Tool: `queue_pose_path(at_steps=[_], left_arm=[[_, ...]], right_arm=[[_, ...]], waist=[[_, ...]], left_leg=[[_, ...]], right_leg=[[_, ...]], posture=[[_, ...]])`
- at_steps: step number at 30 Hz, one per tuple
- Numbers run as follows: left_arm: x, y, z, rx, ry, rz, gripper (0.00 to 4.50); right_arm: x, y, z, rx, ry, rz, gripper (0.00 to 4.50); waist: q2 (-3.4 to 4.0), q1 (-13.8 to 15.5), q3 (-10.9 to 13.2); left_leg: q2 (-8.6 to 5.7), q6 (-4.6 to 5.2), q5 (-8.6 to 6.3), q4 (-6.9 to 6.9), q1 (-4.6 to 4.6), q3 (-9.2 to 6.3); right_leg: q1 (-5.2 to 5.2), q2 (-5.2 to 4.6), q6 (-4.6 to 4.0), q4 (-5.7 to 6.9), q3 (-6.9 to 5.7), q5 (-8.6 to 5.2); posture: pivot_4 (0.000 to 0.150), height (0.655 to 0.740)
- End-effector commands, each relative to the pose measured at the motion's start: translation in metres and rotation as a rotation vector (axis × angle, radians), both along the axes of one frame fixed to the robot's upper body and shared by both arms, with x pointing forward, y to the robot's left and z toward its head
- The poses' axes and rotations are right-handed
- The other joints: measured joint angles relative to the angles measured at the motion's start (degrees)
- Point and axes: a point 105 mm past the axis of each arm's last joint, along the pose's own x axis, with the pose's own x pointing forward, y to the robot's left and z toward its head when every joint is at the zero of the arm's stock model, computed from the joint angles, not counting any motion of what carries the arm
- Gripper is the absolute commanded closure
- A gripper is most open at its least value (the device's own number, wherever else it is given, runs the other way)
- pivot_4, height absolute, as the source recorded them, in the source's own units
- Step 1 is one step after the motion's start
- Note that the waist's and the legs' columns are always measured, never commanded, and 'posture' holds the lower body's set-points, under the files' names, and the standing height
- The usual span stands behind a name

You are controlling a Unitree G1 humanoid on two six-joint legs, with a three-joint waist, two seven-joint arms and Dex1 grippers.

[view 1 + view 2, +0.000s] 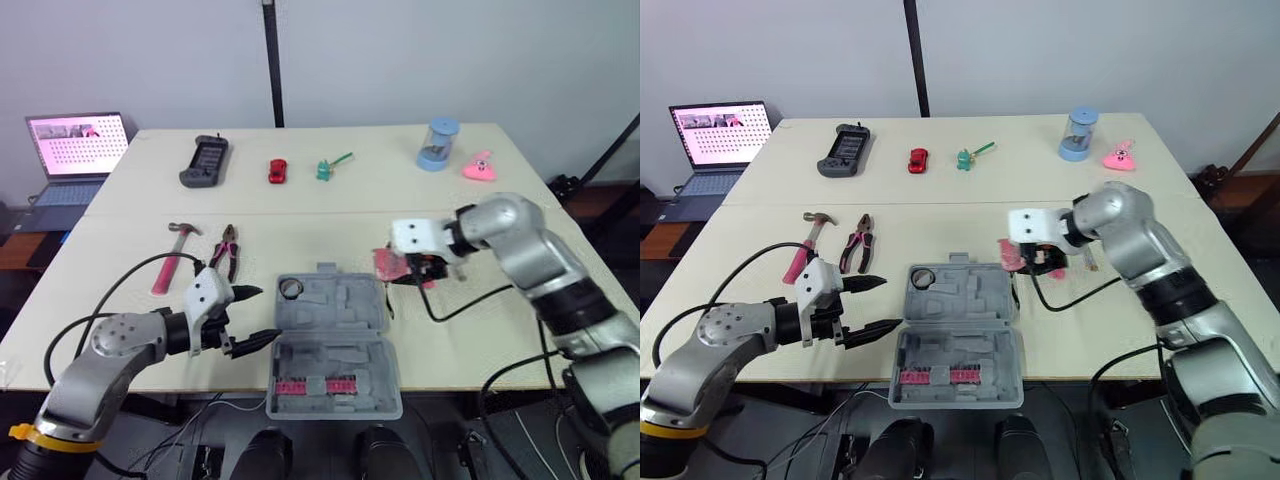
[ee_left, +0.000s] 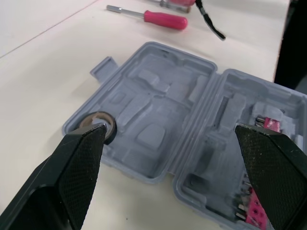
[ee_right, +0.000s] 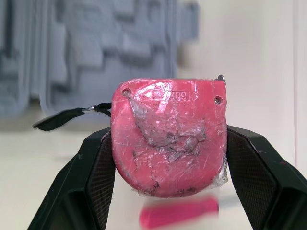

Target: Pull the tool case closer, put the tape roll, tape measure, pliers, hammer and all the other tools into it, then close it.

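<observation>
A grey moulded plastic tool case lies open and flat at the near edge of a pale table, its lid half on the far side. By the look of it, pulling it closer is finished and packing has barely begun. A small dark tape roll sits in the far left corner of the case's lid half. A strip of pink bits lies in the near half of the case. The other moulded pockets look empty.

Left to pack, as far as can be seen: a hammer with a pink handle and red-handled pliers, both on the table to the left of the case and a little beyond it, and a pink-handled screwdriver lying just off the case's far right corner. Closing the case comes last.

The right gripper is clenched on a scuffed pink tape measure, one black finger on each side, just beside the right edge of the case. The right arm bends in from the right, forearm pointing at the case.

The left gripper hovers just left of the case, fingers spread wide and holding nothing, pointing toward it.
</observation>
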Motion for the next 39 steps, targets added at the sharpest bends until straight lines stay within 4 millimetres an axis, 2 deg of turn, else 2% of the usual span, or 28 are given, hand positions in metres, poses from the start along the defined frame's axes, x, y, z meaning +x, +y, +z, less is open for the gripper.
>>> queue_pose_path(at_steps=[1, 8, 12, 18, 23, 39], left_arm=[[-0.002, 0.001, 0.006, -0.003, -0.052, 0.02, 0.0], [-0.006, 0.001, 0.003, -0.006, -0.053, 0.045, 0.0], [-0.006, 0.002, 0.003, -0.005, -0.055, 0.054, 0.0], [-0.006, 0.004, 0.004, -0.005, -0.058, 0.059, 0.0], [-0.006, 0.003, 0.004, -0.006, -0.057, 0.053, 0.0], [-0.002, -0.002, 0.008, -0.001, -0.072, 0.033, 0.0]], right_arm=[[0.006, 0.02, 0.002, -0.031, 0.021, -0.025, 1.62], [0.008, 0.041, -0.013, -0.097, 0.048, -0.048, 1.62], [0.014, 0.037, -0.027, -0.183, 0.027, -0.064, 1.62], [0.019, 0.039, -0.04, -0.192, 0.014, -0.08, 1.62], [0.022, 0.045, -0.042, -0.19, -0.013, -0.076, 1.62], [0.021, 0.044, -0.049, -0.208, -0.024, -0.057, 1.62]], waist=[[0.0, -0.09, 0.0], [0.0, 0.01, 0.0], [0.0, -0.15, 0.0], [0.01, -0.29, 0.0], [0.01, -0.27, 0.0], [0.01, -0.34, 0.0]], left_leg=[[-0.01, -0.01, 0.0, 0.01, 0.0, 0.02], [-0.05, -0.04, 0.02, 0.0, -0.02, -0.02], [-0.1, -0.05, 0.03, 0.0, -0.02, -0.01], [-0.11, -0.05, 0.03, -0.01, -0.02, 0.0], [-0.11, -0.06, 0.03, -0.02, -0.02, 0.01], [-0.1, -0.07, 0.04, -0.02, -0.02, 0.01]], right_leg=[[-0.01, -0.02, 0.0, 0.0, 0.0, 0.0], [-0.03, -0.07, 0.01, 0.0, -0.03, 0.01], [-0.06, -0.04, 0.01, 0.02, -0.04, 0.01], [-0.08, -0.02, 0.01, 0.03, -0.03, 0.01], [-0.12, -0.01, 0.01, 0.04, -0.03, 0.01], [-0.12, 0.02, 0.01, 0.04, -0.03, 0.01]], posture=[[0.15, 0.6741], [0.15, 0.6741], [0.15, 0.6741], [0.15, 0.6741], [0.15, 0.6741], [0.15, 0.6741]])
